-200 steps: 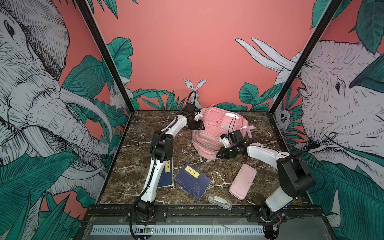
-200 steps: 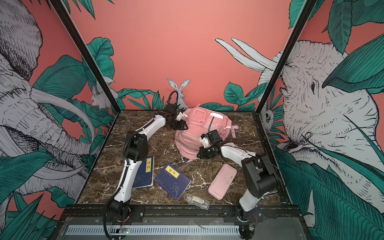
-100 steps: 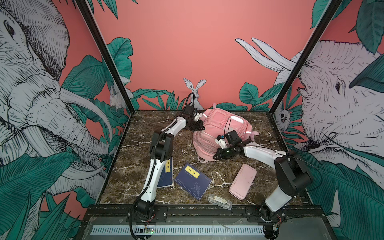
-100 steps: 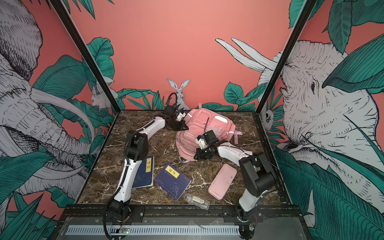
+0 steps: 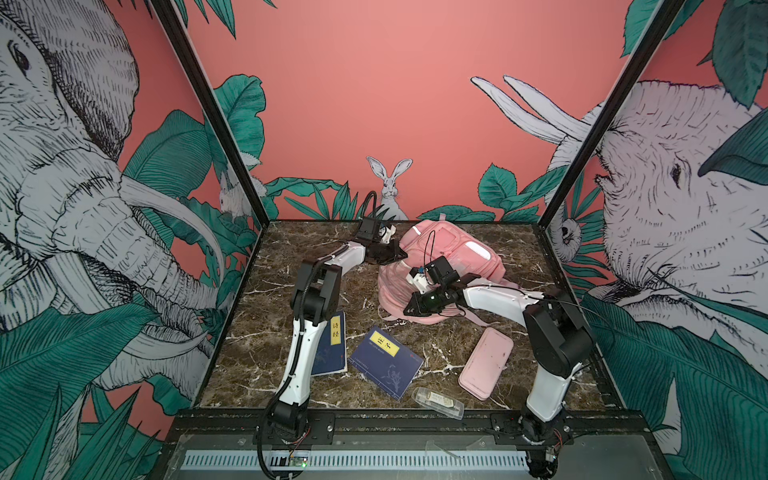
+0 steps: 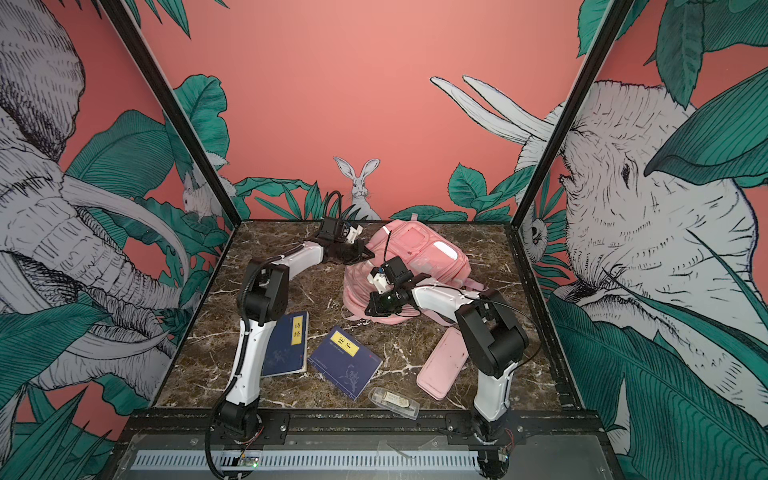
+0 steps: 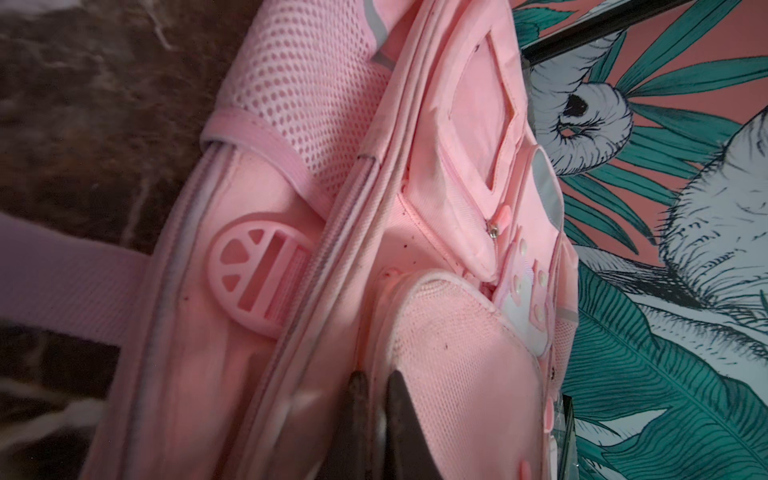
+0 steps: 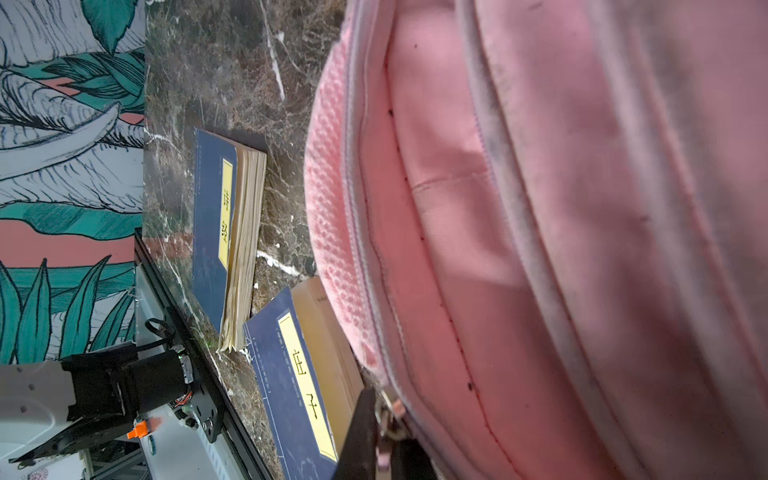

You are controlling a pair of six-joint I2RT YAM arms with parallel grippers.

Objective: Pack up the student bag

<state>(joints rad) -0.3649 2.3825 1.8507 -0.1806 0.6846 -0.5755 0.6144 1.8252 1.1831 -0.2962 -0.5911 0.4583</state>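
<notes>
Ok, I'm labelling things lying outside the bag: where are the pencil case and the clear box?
pencil case (image 5: 486, 362): in a top view, middle of its lid.
clear box (image 5: 437, 402): in a top view, its middle.

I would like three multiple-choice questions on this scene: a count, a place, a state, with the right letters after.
1. How many blue books lie on the table?
A. one
B. two
C. four

2. Where is the pink pencil case?
A. on a book
B. on the table, right of the books
C. against the back wall

3. What does the right tool do?
A. hangs open
B. grips a book
C. grips the zipper pull of the student bag

1 B: both top views show two.
2 B: it lies flat on the marble.
3 C: the right wrist view shows the pull pinched.
</notes>
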